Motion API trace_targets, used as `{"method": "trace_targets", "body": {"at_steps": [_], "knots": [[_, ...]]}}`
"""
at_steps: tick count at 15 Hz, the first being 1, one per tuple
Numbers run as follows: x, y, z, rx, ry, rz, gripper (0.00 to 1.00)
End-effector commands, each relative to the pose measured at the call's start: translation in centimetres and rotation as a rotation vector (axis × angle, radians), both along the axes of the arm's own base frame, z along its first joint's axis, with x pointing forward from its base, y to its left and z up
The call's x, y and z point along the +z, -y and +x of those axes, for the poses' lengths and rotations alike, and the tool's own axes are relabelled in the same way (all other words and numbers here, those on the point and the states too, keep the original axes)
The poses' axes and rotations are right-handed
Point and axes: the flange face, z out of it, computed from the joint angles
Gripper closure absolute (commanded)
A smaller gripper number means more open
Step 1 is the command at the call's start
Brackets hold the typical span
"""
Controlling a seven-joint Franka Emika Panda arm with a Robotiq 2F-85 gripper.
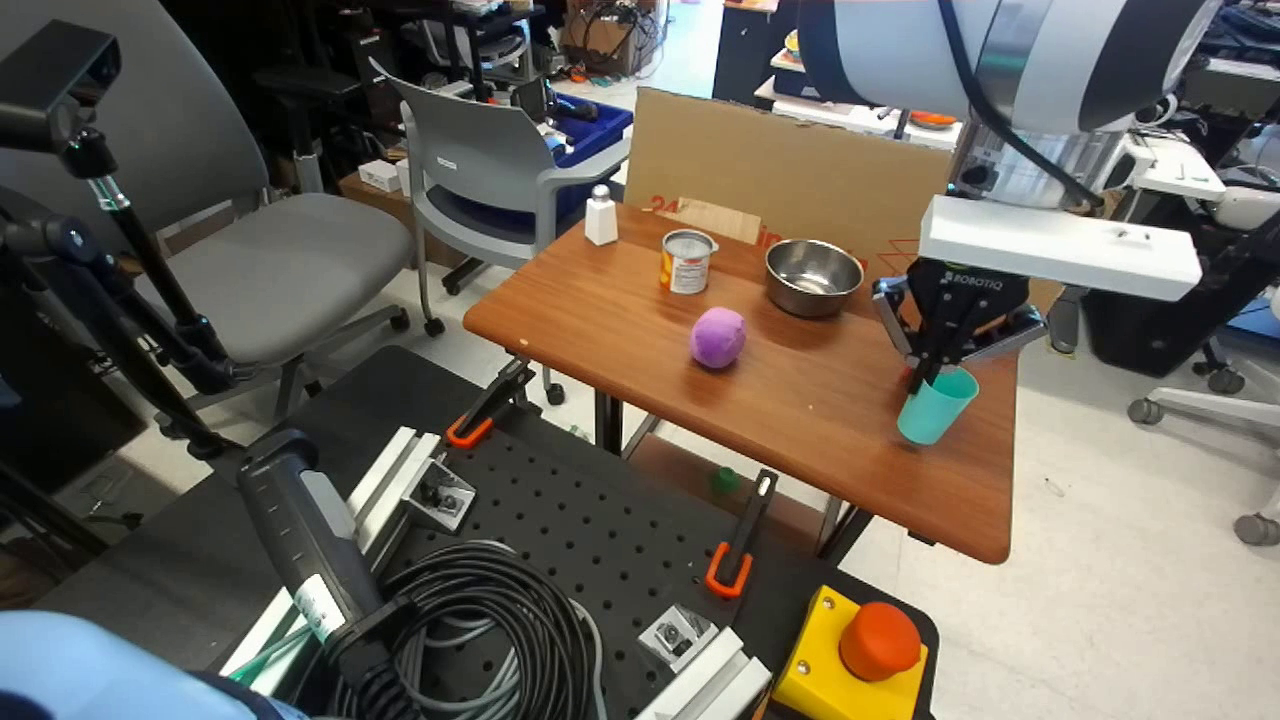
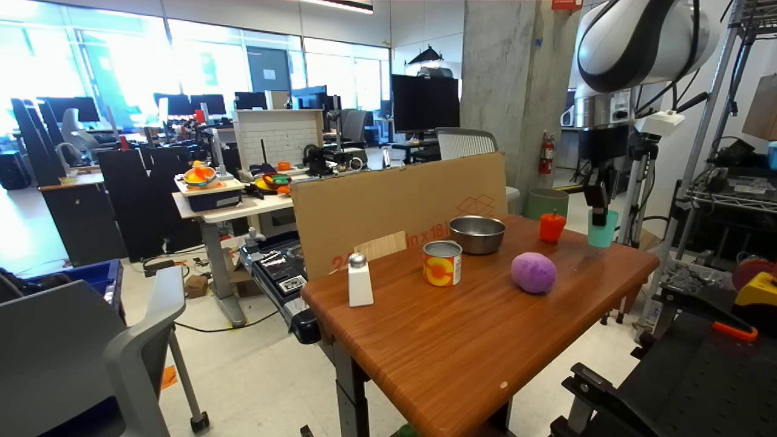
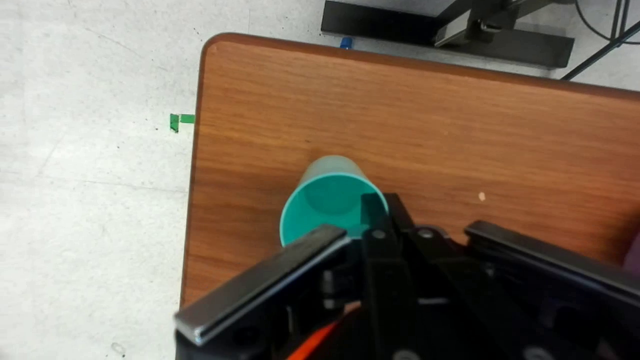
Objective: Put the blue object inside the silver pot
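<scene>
The teal-blue cup [image 1: 937,408] is at the right end of the wooden table and looks slightly tilted. It also shows in an exterior view [image 2: 603,233] and in the wrist view [image 3: 330,200], open side toward the camera. My gripper [image 1: 922,380] is shut on the cup's rim, one finger inside and one outside, as the wrist view [image 3: 385,212] shows. I cannot tell whether the cup's base touches the table. The silver pot [image 1: 808,298] stands upright near the cardboard, apart from the gripper; it also shows in an exterior view [image 2: 478,243]. It is out of the wrist view.
A purple ball [image 1: 718,338], a can [image 1: 687,274] and a white shaker [image 1: 600,218] stand on the table. A red-orange pepper-like object [image 2: 552,227] sits between pot and cup. A cardboard sheet [image 2: 394,206] stands along the table's edge behind the pot.
</scene>
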Motion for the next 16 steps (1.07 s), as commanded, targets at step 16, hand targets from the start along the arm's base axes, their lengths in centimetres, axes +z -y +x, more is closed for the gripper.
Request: {"method": "trace_targets", "body": {"at_steps": [16], "knots": [[0.9, -15.1, 16.4, 0.113, 0.157, 0.079, 0.99]]}}
